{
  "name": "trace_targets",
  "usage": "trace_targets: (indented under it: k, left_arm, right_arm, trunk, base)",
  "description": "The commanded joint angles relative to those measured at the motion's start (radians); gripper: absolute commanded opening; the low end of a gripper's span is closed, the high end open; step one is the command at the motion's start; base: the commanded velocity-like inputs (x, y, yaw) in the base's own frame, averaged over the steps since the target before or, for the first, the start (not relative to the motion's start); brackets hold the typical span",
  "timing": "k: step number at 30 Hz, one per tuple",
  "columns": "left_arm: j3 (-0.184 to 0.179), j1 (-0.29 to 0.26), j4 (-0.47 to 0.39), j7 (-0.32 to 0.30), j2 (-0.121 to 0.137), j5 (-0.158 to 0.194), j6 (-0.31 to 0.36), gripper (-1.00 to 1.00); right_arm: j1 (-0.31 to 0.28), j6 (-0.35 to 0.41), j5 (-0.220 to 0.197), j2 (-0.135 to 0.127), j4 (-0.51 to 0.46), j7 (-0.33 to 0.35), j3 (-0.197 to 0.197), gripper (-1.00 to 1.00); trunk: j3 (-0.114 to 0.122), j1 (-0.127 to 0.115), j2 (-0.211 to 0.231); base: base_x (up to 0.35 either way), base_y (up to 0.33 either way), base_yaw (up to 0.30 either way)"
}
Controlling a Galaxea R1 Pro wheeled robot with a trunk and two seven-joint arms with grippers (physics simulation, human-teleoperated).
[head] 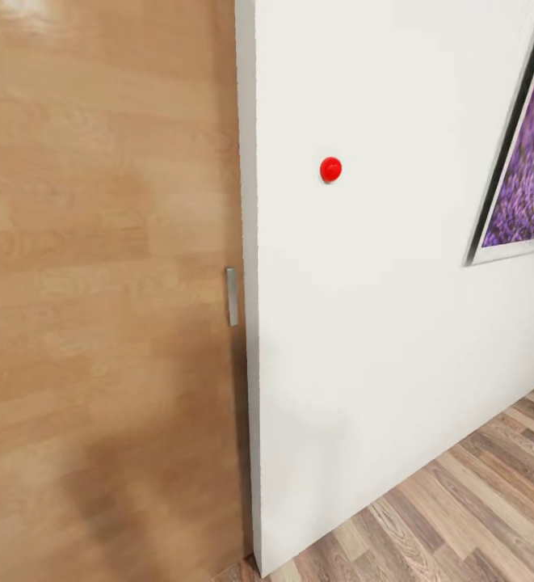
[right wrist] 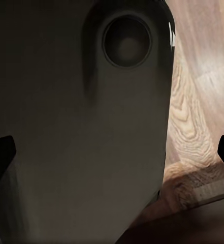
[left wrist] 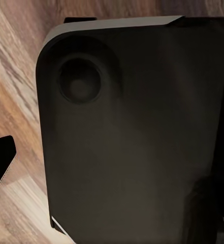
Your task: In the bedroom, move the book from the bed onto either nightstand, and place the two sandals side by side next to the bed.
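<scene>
The book, the bed, the nightstands and the sandals are out of view. I face a light wooden door (head: 97, 283) with a small grey handle (head: 232, 297), set beside a white wall (head: 363, 339). In the right wrist view my right gripper (right wrist: 112, 152) is open, with its black fingertips (right wrist: 0, 155) far apart at the picture's two sides and nothing between them. My left gripper (left wrist: 112, 173) also looks open, with one black fingertip (left wrist: 0, 165) at the picture's edge. Both hang close to my own dark body panel (left wrist: 132, 142) above the wood-plank floor (right wrist: 198, 101).
A round red button (head: 330, 169) sits on the wall at mid height. A framed purple flower picture (head: 529, 178) hangs further right. Wood-plank floor (head: 477, 501) runs along the wall's foot to the right. The door and wall are very near.
</scene>
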Motion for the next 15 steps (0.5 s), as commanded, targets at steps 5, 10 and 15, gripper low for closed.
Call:
trace_targets:
  k: [5, 10, 15]
  left_arm:
    - [0.0, 0.0, 0.0, 0.0, 0.0, 0.0, -0.002, 1.0]
    - [0.0, 0.0, 0.0, 0.0, 0.0, 0.0, -0.002, 1.0]
    - [0.0, 0.0, -0.001, 0.0, 0.0, 0.0, -0.002, 1.0]
  right_arm:
    - [0.0, 0.001, 0.0, 0.0, 0.0, 0.001, -0.001, 1.0]
    - [-0.001, 0.0, 0.0, 0.0, 0.0, 0.001, -0.001, 1.0]
    - [0.0, 0.0, 0.0, 0.0, 0.0, 0.001, -0.001, 1.0]
  trunk:
    - [0.001, 0.0, 0.0]
    - [0.004, 0.0, 0.0]
    - [0.006, 0.0, 0.0]
  base:
    - [0.0, 0.0, -0.282]
    - [0.0, 0.0, -0.282]
    - [0.0, 0.0, -0.281]
